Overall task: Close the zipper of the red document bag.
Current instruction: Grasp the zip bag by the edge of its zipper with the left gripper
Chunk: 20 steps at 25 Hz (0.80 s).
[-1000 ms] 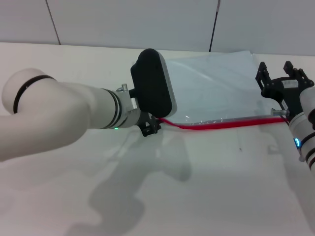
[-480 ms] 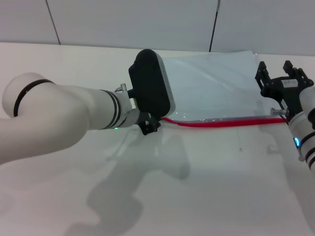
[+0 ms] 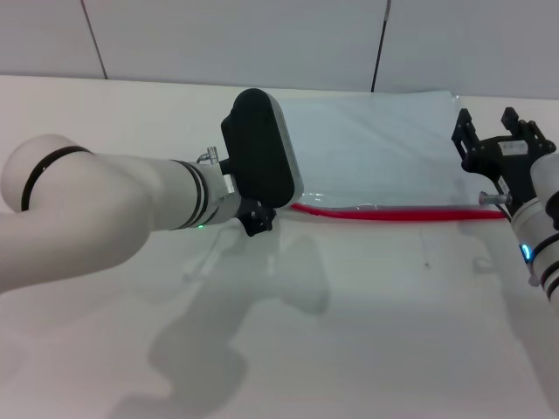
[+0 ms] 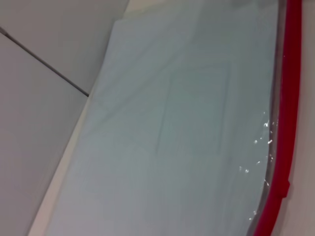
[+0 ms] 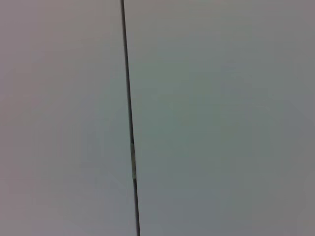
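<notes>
The document bag [image 3: 376,144] lies flat on the white table, a pale blue-grey pouch. Its zipper [image 3: 393,212] runs as a red strip along the near edge, bending at its left end. My left gripper [image 3: 259,218] sits at the strip's left end, mostly hidden under the black wrist housing [image 3: 258,157], and is still closing there. My right gripper [image 3: 487,129] hangs open at the bag's right end, fingers spread and holding nothing. In the left wrist view the bag [image 4: 187,123] fills the picture, with the zipper [image 4: 286,108] along one side.
The white table [image 3: 367,332] extends toward me in front of the bag. A wall with a dark vertical seam [image 3: 380,44] rises behind it. The right wrist view holds only that wall and seam [image 5: 129,118].
My left gripper has moved left along the bag's near edge, and the red strip that curved before now curves less. The right arm has stayed in place.
</notes>
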### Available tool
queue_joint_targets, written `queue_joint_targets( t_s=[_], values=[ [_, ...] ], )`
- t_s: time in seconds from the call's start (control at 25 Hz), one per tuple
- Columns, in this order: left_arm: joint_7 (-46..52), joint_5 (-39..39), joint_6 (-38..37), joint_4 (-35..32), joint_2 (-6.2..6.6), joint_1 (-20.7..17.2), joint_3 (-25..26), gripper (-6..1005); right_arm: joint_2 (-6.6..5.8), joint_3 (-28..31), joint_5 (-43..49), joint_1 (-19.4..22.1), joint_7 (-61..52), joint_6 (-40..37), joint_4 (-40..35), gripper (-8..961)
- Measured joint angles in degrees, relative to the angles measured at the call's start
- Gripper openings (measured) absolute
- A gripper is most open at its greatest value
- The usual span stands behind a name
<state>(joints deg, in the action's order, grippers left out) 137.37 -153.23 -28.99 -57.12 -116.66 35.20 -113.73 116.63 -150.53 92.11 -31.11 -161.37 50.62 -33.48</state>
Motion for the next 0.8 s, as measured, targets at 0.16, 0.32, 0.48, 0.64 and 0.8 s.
queue_joint_targets(
  t_s=[0.16, 0.32, 0.48, 0.64, 0.8],
  values=[
    [0.0, -0.1, 1.6, 0.5, -0.02, 0.0, -0.1, 181, 0.00, -0.1, 0.0, 0.0, 0.0, 0.0, -0.1, 632],
    [0.5, -0.1, 3.5, 0.7, -0.10, -0.2, 0.0, 164, 0.00, -0.1, 0.0, 0.0, 0.0, 0.0, -0.1, 632],
    [2.0, -0.1, 4.1, 0.1, -0.11, -0.6, 0.2, 146, -0.10, 0.6, -0.3, 0.0, 0.0, -0.1, -0.9, 632],
    [4.0, -0.1, 4.2, -2.1, 0.11, -1.8, 1.0, 120, -0.62, 4.0, -2.0, 0.2, 0.2, -3.7, -2.9, 632],
    [4.7, -0.6, 3.7, -6.2, 0.22, -4.2, 2.3, 82, -2.21, 9.0, -1.0, 0.0, 0.7, -12.4, -5.5, 631]
  ],
)
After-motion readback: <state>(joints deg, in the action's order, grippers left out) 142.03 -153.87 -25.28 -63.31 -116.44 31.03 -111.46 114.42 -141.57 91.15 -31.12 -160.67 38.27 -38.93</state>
